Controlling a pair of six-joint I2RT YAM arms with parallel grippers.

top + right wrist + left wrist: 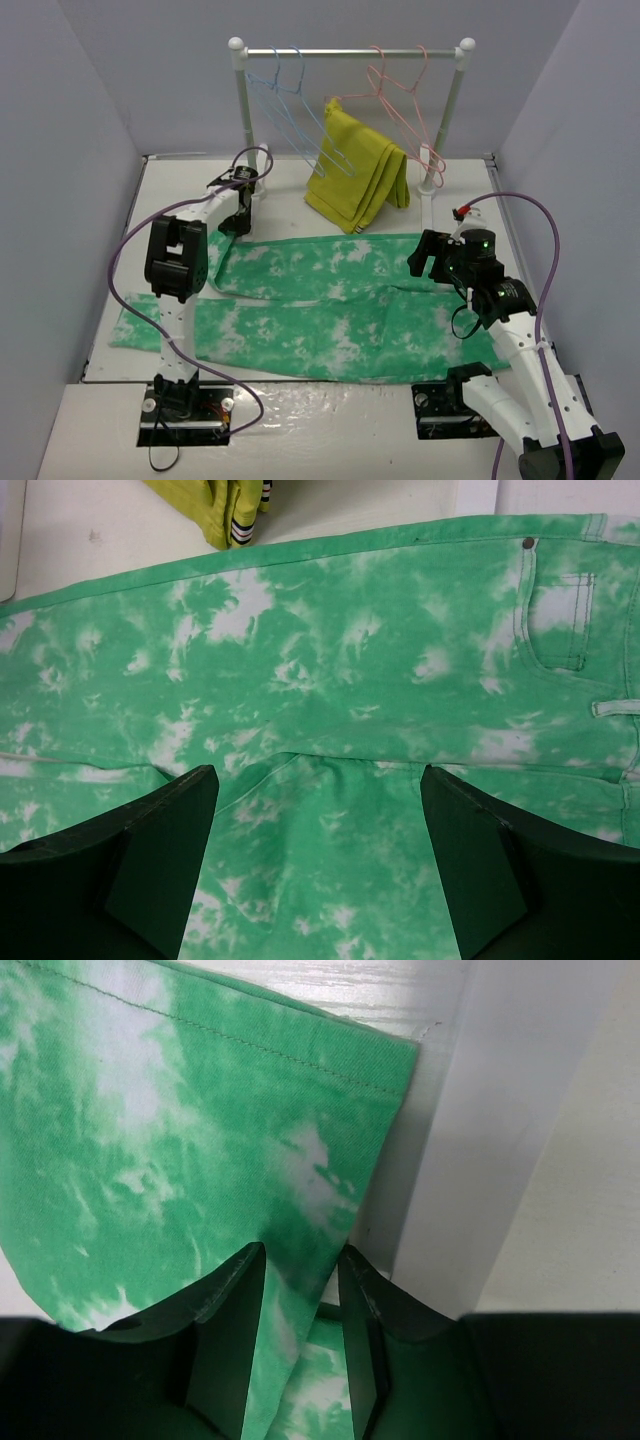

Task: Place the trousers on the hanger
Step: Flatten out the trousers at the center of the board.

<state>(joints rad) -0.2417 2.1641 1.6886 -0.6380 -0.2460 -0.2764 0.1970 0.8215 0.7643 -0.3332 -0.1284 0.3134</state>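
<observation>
The green, white-mottled trousers (330,300) lie spread flat across the table, legs to the left and waist to the right. My left gripper (236,220) is at the far end of the upper leg. In the left wrist view it (300,1260) is still partly open around the edge of the cloth (150,1140) near the hem. My right gripper (428,258) hovers open over the crotch; in the right wrist view it (320,780) is empty above the cloth (330,650). Two light-blue hangers (290,100) hang on the rail at the back left.
A white clothes rack (350,51) stands at the back with pink hangers (400,95) on its right half. A folded mustard-yellow garment (355,175) hangs over a pink hanger on the rail; it also shows in the right wrist view (215,505). Grey walls enclose the table on three sides.
</observation>
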